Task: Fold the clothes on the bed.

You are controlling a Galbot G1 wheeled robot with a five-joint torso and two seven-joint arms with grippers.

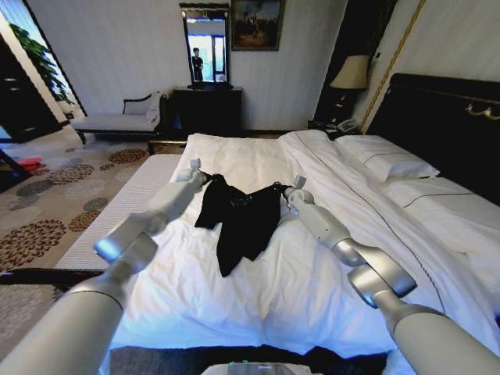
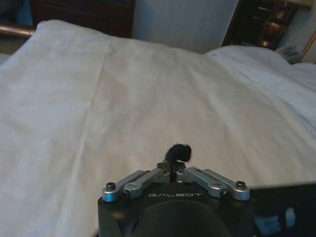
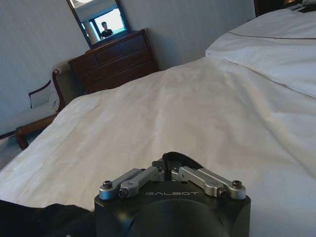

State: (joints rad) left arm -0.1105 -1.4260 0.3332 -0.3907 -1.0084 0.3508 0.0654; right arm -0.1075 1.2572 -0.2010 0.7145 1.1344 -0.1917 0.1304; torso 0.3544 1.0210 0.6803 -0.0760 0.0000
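Both jaws are pinched on black fabric: the left gripper (image 1: pixel 205 176) and right gripper (image 1: pixel 283 190) each hold an upper corner of the clothes (image 1: pixel 241 219), which hang between them over the bed (image 1: pixel 297 297). White duvet spreads beyond.

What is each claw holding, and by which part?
Both hold the black top: the left claw pinches its upper left corner, the right claw its upper right corner, above the bed.
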